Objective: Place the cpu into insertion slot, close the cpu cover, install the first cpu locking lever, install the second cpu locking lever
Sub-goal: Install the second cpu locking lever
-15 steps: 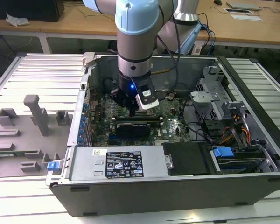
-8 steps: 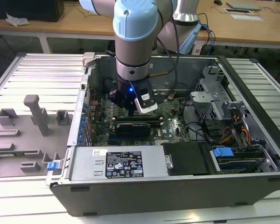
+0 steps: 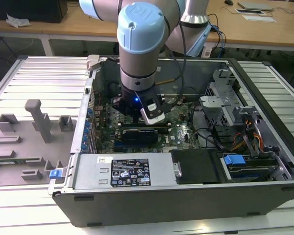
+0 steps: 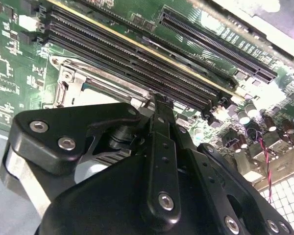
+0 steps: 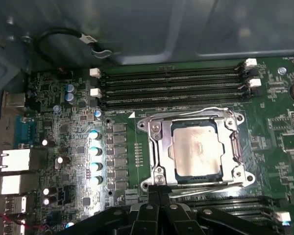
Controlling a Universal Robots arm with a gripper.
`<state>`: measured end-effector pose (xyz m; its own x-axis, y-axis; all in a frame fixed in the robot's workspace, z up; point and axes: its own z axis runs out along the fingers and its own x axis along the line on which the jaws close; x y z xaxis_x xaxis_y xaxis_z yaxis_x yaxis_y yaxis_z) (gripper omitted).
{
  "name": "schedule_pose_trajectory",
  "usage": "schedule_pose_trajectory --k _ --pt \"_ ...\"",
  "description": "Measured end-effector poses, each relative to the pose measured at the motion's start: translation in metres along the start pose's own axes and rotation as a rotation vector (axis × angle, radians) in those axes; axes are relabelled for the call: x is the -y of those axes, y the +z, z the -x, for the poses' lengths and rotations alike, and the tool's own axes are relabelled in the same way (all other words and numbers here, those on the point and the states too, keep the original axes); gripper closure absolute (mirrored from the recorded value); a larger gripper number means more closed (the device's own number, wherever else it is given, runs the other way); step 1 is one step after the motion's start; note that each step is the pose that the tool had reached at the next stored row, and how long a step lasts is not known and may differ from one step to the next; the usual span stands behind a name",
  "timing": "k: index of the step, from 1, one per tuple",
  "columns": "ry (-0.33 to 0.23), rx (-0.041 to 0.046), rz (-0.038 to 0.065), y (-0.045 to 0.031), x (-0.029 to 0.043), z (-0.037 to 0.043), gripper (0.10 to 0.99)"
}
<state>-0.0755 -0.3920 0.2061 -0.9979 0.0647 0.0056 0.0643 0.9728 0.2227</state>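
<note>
We see the cpu (image 5: 195, 150) in the first wrist view as a flat square chip with a dull silvery-beige top, smudged with pale streaks. It lies flat in the slot (image 5: 172, 172), whose dark frame edges it all round. The cover (image 5: 237, 147), a thin silver frame with a large square window, is folded down over it, so the chip's top shows through the window, and a thin wire lever (image 5: 206, 111) runs along the side of the cover nearest the memory slots (image 5: 171, 88).

The pincer (image 5: 159, 192) stands just beside the cover's edge on the side away from those memory slots. Its two black fingertips (image 5: 153, 193) are pressed together with no gap that we can see and nothing between them, so we take it as clenched on nothing. The chip lies near the tips but apart from them.

The second wrist view looks along the pincer (image 4: 159, 100) from behind its black linkage; there we find a corner of the cover (image 4: 71, 78) and long memory slots (image 4: 137, 54), with the chip hidden behind the linkage. The exterior view gives what neither wrist view does: the arm (image 3: 139, 49) reaching straight down into the open case (image 3: 186, 196), which lies on a ribbed table (image 3: 39, 78), and a black card (image 3: 139, 134) just beside the arm's wrist
</note>
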Motion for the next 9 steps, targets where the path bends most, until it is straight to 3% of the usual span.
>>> schedule_pose_trajectory --k 9 --pt "-0.012 -0.0032 0.006 0.0044 -0.0016 -0.0042 0.98"
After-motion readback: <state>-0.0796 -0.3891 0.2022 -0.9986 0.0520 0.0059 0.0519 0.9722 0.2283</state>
